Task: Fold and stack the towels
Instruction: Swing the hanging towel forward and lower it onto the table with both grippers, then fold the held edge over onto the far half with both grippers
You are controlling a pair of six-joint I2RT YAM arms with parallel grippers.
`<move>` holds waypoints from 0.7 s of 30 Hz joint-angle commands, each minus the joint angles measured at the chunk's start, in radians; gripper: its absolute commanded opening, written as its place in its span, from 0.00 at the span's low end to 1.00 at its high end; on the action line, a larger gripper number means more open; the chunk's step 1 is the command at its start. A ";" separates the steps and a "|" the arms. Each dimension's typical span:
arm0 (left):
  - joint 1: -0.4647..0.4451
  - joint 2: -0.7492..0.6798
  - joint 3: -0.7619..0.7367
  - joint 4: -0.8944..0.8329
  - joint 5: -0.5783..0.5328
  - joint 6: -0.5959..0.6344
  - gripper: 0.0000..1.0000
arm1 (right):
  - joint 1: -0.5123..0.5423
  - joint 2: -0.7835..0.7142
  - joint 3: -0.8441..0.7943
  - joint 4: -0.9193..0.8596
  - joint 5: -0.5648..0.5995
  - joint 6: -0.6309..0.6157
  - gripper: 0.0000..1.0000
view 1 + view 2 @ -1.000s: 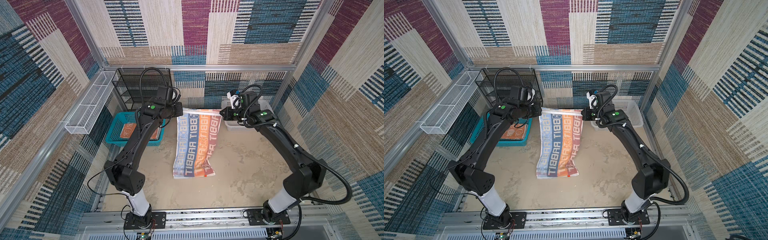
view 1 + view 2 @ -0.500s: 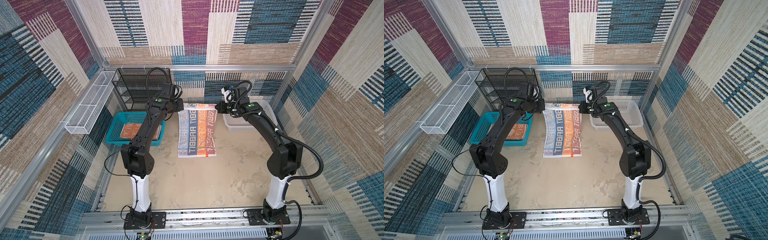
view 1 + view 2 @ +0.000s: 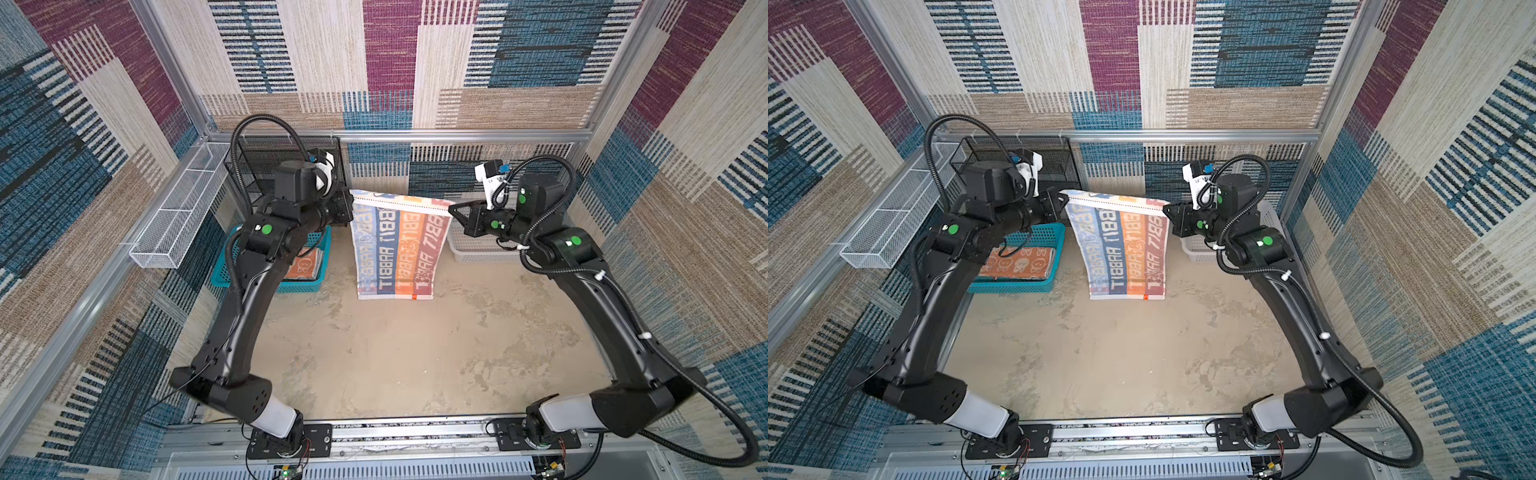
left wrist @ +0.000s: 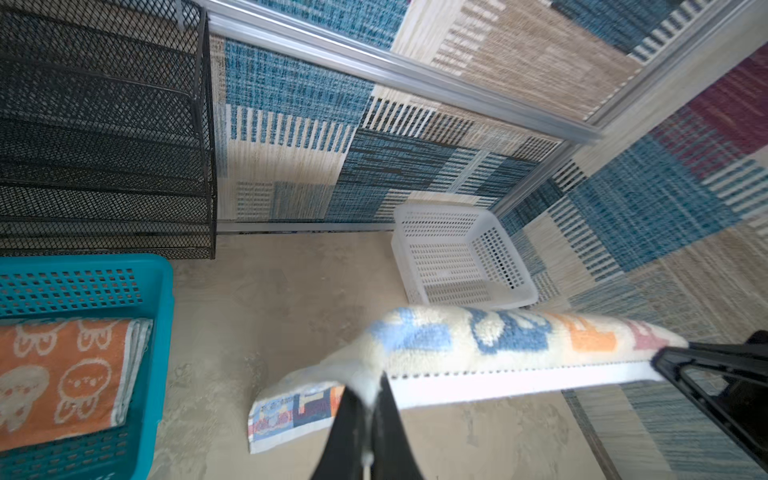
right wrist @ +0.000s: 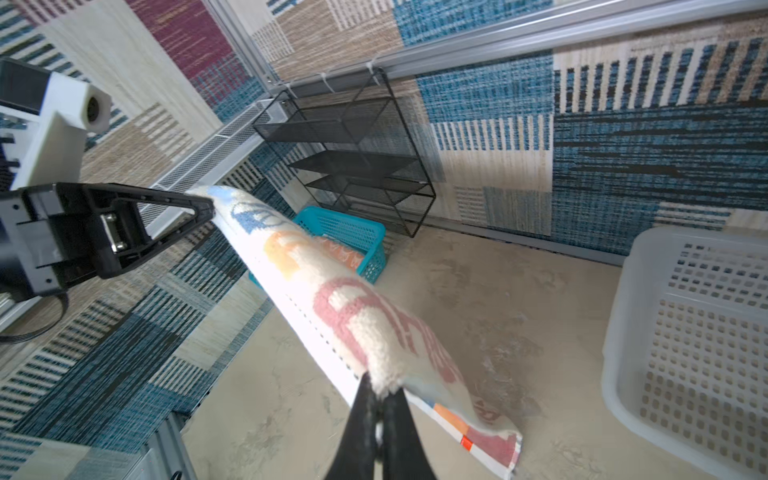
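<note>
the left arm (image 3: 232, 324) and the right arm (image 3: 602, 316) are rooted at the near edge of the counter (image 3: 395, 365) and mirror each other. each bends at a low elbow beside its base, and its long forearm climbs up and forward toward the far wall. both wrists turn inward. the left claw (image 3: 351, 198) points right and the right claw (image 3: 452, 209) points left, so the tips face each other, well apart, at about the same height above the counter. both claws are clamped tight, fingers pressed together, each pinching one upper corner of the lettered towel (image 3: 395, 249).
</note>
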 commanded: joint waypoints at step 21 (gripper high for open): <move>-0.129 -0.173 -0.161 -0.018 -0.125 -0.056 0.00 | 0.105 -0.101 -0.064 -0.060 0.120 0.021 0.00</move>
